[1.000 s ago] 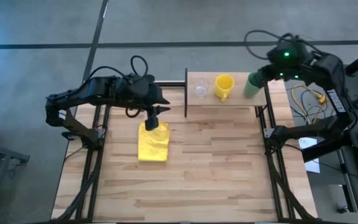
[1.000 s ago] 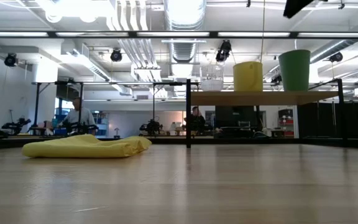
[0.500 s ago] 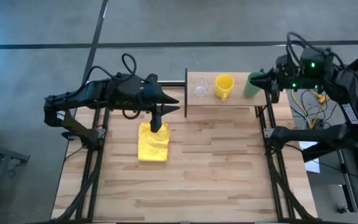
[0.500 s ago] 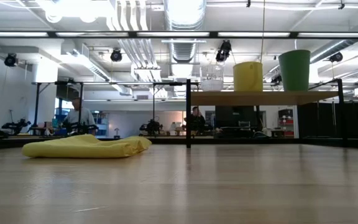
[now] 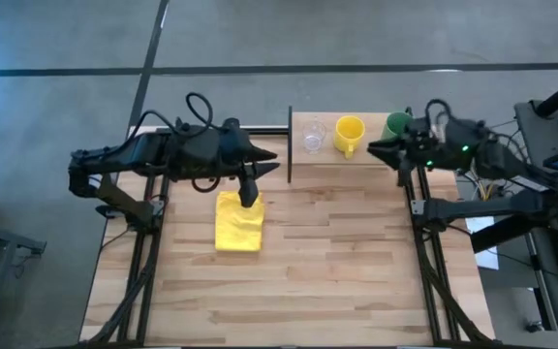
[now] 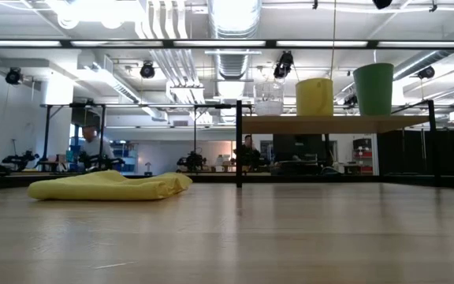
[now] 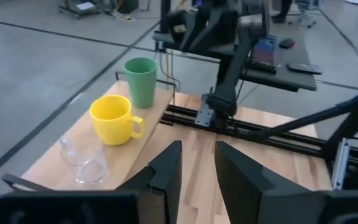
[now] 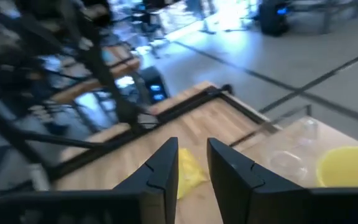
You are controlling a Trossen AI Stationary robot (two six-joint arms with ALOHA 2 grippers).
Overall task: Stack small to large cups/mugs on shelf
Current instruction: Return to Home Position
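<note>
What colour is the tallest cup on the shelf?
The tallest cup is green; the left wrist view shows it best.

A folded yellow cloth [image 5: 238, 223] lies on the slatted wooden tabletop [image 5: 347, 281], toward 10 o'clock from its centre. Grey floor [image 5: 56, 39] spreads beyond the table at 12 o'clock. In the low view, 2 people show in the room behind: 1 person [image 6: 94, 145] at 9 o'clock just above the cloth, another person [image 6: 248, 150] near centre. Ducts [image 6: 235, 24] run overhead at 12 o'clock.

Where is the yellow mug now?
In the high view, the yellow mug stands on the shelf, right of centre, between the glass cup and green cup.
</note>
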